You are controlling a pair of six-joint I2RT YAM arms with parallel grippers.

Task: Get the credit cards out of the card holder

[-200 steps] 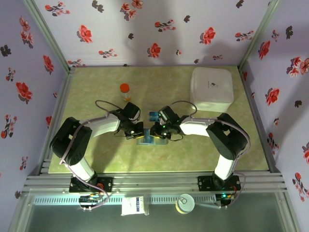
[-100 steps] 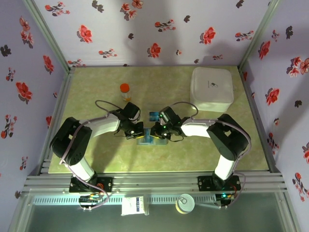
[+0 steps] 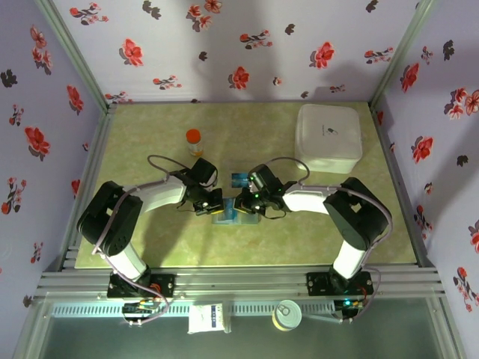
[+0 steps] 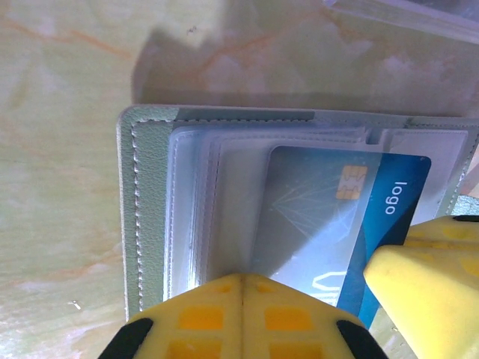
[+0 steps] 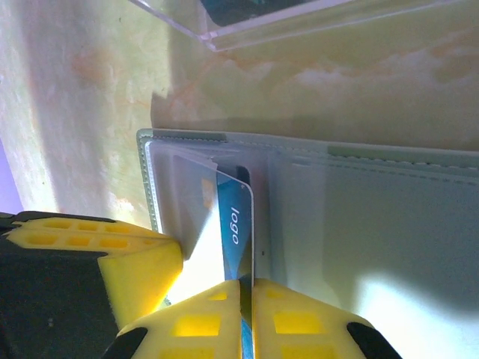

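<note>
Grey-blue card holder (image 3: pixel 227 218) lies open near the table's (image 3: pixel 150 134) near edge in the top view, between left gripper (image 3: pixel 211 205) and right gripper (image 3: pixel 240 203). The left wrist view shows the left gripper (image 4: pixel 243 318) pressed together at the holder's edge, beside the blue card (image 4: pixel 329 217). In the right wrist view the right gripper's fingers are around that card's long side edge.

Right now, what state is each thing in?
holder: open, lying flat.
blue card: partly out of its holder pocket.
left pincer: shut, at the holder's edge.
right pincer: nearly shut around the blue card's edge.
box: closed.
bottle: upright, capped.
</note>
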